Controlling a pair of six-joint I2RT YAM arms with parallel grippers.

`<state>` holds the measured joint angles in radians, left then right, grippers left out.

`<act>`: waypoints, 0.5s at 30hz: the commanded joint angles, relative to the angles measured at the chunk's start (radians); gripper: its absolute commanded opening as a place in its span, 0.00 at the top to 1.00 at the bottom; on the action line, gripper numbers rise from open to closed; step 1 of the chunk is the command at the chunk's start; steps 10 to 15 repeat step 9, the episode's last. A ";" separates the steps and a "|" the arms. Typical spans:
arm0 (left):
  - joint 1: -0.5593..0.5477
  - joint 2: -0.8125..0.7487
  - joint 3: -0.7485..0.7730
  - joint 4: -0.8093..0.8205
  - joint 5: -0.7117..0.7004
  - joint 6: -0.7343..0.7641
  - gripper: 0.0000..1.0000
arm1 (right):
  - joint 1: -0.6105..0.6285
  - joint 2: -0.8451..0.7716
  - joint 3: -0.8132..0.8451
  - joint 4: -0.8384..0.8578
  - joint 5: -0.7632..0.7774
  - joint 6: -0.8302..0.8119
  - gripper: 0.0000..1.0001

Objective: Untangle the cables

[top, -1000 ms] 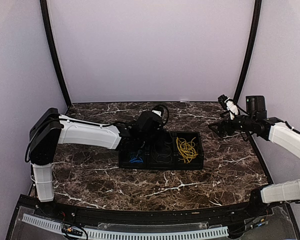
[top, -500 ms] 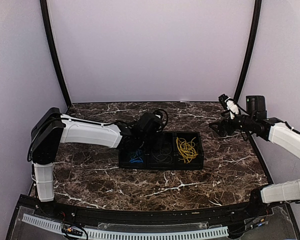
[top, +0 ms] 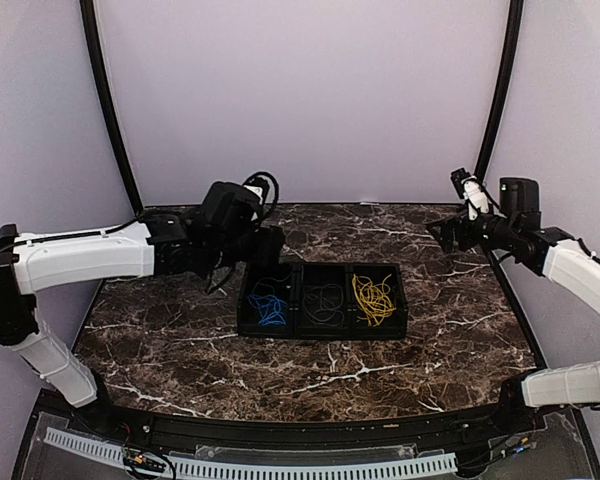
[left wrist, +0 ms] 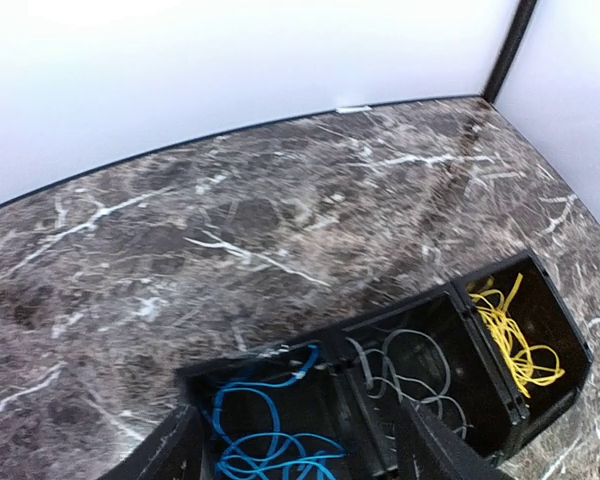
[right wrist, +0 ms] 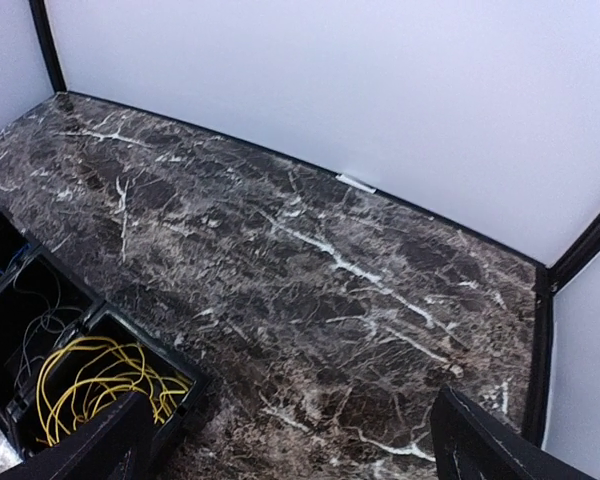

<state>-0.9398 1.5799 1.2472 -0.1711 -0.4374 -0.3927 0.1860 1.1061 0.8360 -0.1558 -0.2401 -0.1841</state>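
A black three-compartment tray (top: 322, 329) holds the cables sorted by colour: blue cables (top: 270, 308) on the left, dark grey cables (top: 325, 299) in the middle, yellow cables (top: 374, 298) on the right. My left gripper (top: 267, 248) hovers above and behind the tray's left end. In the left wrist view it (left wrist: 298, 455) is open and empty, over the blue cables (left wrist: 270, 425), with the grey cables (left wrist: 412, 365) and yellow cables (left wrist: 515, 342) beside them. My right gripper (top: 442, 232) hangs open and empty in the air to the right of the tray, the yellow cables (right wrist: 90, 382) at its lower left.
The tray stands mid-table on dark marbled stone (top: 180, 340). White walls and black corner posts (top: 498, 100) close in the back and sides. The tray's rim (left wrist: 280, 352) lies well below my left fingers.
My left arm has pulled up and back to the left out of the tray, and its jaws have gone from shut to open. The right gripper has shifted slightly up and right.
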 commanded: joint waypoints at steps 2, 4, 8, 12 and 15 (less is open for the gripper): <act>0.097 -0.193 -0.012 -0.173 -0.141 0.130 0.26 | -0.003 -0.007 0.218 -0.018 0.137 0.047 0.01; 0.130 -0.246 0.003 -0.192 -0.174 0.184 0.23 | -0.003 -0.001 0.295 -0.059 0.164 0.048 0.01; 0.193 -0.324 -0.035 -0.165 -0.184 0.252 0.18 | -0.004 -0.008 0.371 -0.094 0.151 0.094 0.01; 0.200 -0.334 -0.050 -0.138 -0.180 0.261 0.17 | -0.003 -0.017 0.365 -0.089 0.129 0.101 0.01; 0.200 -0.334 -0.050 -0.138 -0.180 0.261 0.17 | -0.003 -0.017 0.365 -0.089 0.129 0.101 0.01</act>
